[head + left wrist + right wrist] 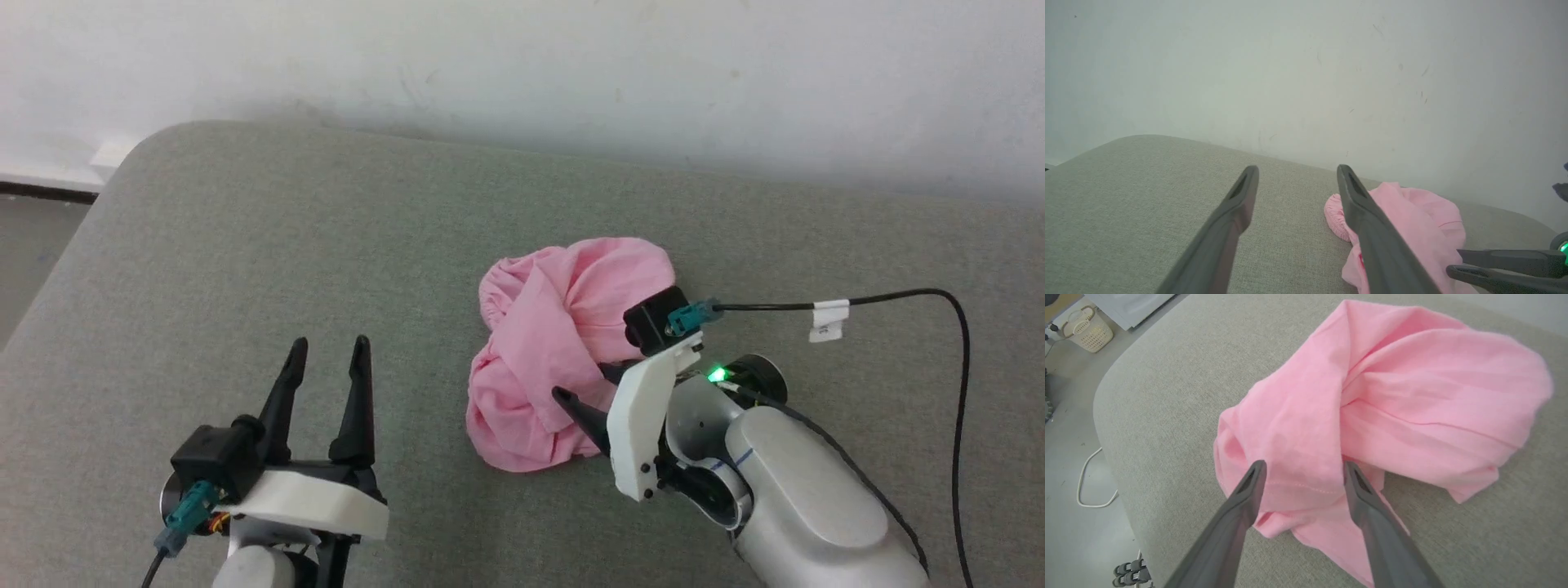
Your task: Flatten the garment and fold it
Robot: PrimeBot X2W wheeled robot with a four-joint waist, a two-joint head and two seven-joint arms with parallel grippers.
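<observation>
The garment is showing as thin, soft pink cloth, matt and creasing finely, with a stitched hem. The seat under it is looking like coarse grey woven fabric, matt too. My fingers are reading as smooth dark plastic with no gloss; the mounts behind them are looking like hard white plastic. My right forearm is shining: a smooth silvery shell. The wall is looking matt, painted and scuffed.

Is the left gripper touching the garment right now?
Apart. In the head view, bare grey cushion separates the left gripper from the garment.
</observation>
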